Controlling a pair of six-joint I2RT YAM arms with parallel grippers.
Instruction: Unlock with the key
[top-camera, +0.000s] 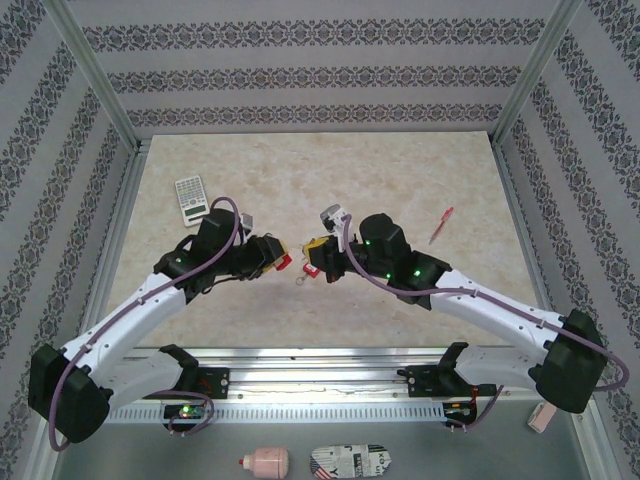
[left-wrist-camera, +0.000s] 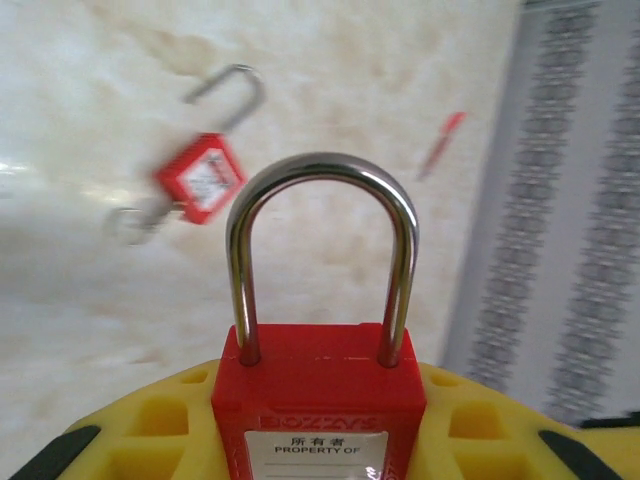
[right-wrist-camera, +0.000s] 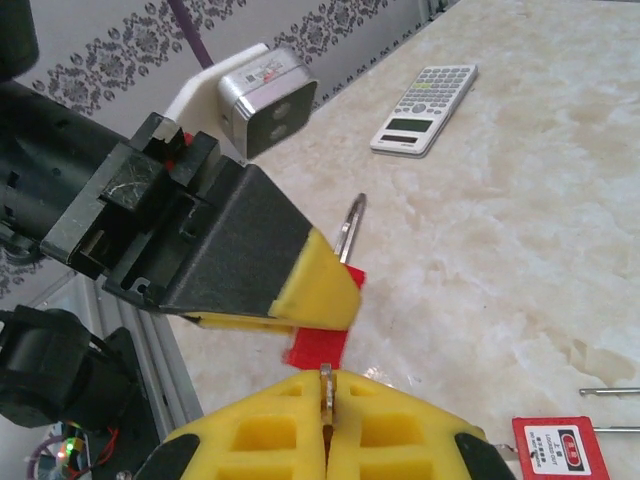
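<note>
Key (right-wrist-camera: 326, 383) is clear of lock: its thin metal blade stands apart from the red padlock (left-wrist-camera: 318, 395), with a gap between them. The right end effector (right-wrist-camera: 326, 435) has its yellow fingers pressed together on the key, directly below the padlock in the right wrist view. The left end effector (top-camera: 270, 257) is clamped on the padlock's body from both sides. The steel shackle (left-wrist-camera: 320, 240) points away from the key with both legs seated in the body, so the lock reads as not yet opened.

Carrying the padlock away from the key looks like the step in hand. The next move, as I judge it, calls for setting the padlock down on the table and letting it go. After that the left gripper, then empty, goes toward the right one.

Near the padlock a second red padlock (right-wrist-camera: 555, 450) lies on the surface (top-camera: 400, 180); a calculator (right-wrist-camera: 425, 95) and a red pen (top-camera: 441, 226) lie well apart from it, on opposite sides
</note>
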